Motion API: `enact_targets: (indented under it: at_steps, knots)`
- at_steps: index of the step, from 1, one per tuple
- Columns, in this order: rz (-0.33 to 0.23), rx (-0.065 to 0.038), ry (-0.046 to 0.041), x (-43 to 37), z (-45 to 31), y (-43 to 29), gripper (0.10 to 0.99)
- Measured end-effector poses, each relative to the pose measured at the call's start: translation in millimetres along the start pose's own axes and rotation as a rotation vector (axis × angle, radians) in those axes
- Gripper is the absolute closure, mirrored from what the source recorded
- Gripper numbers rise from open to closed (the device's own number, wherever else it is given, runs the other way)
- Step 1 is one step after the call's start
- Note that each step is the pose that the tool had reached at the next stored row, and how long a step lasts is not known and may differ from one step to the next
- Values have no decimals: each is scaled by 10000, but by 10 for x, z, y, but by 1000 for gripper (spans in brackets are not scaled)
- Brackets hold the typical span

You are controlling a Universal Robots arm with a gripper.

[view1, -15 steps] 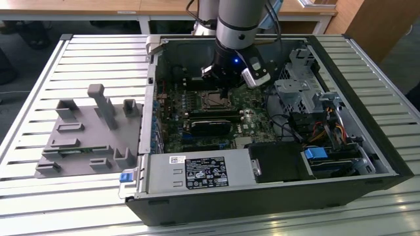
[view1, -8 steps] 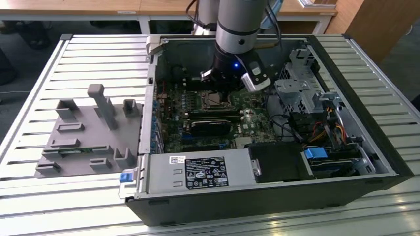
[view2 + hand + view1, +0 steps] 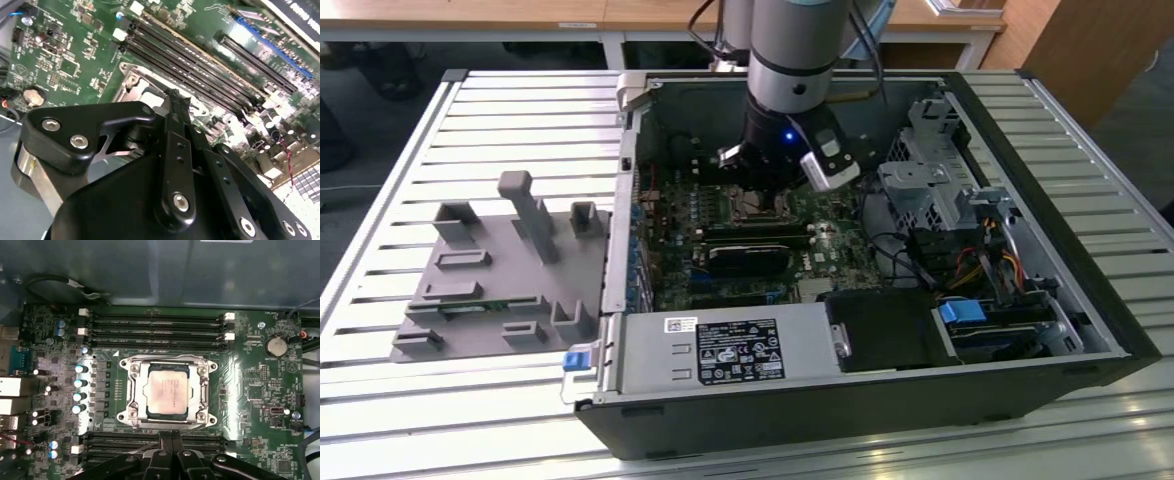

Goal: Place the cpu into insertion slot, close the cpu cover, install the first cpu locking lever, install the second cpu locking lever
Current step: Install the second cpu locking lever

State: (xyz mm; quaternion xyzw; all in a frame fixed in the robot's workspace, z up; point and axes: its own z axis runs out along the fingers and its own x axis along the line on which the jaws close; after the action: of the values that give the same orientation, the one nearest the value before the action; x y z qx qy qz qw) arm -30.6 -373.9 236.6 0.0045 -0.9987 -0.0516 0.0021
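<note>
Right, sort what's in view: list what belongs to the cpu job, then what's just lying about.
Job:
- cpu, seated in the slot
- cover, down around the cpu
- tool, at the socket's edge

Lying about:
- grey fixture on the table
- memory slots
- coin battery
- drive cage

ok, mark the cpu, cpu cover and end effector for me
cpu (image 3: 168, 393): first wrist view, centre of its metal top.
cpu cover (image 3: 134, 396): first wrist view, side bar of the silvery frame.
end effector (image 3: 173, 436): first wrist view, between the fingertips.
</note>
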Motion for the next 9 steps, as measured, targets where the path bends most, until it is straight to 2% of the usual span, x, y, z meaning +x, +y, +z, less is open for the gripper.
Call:
enact_targets:
  at_steps: [6, 9]
  knots:
    - [1, -2, -2, 167, 11, -18, 980]
    - [1, -1, 3, 198, 51, -22, 980]
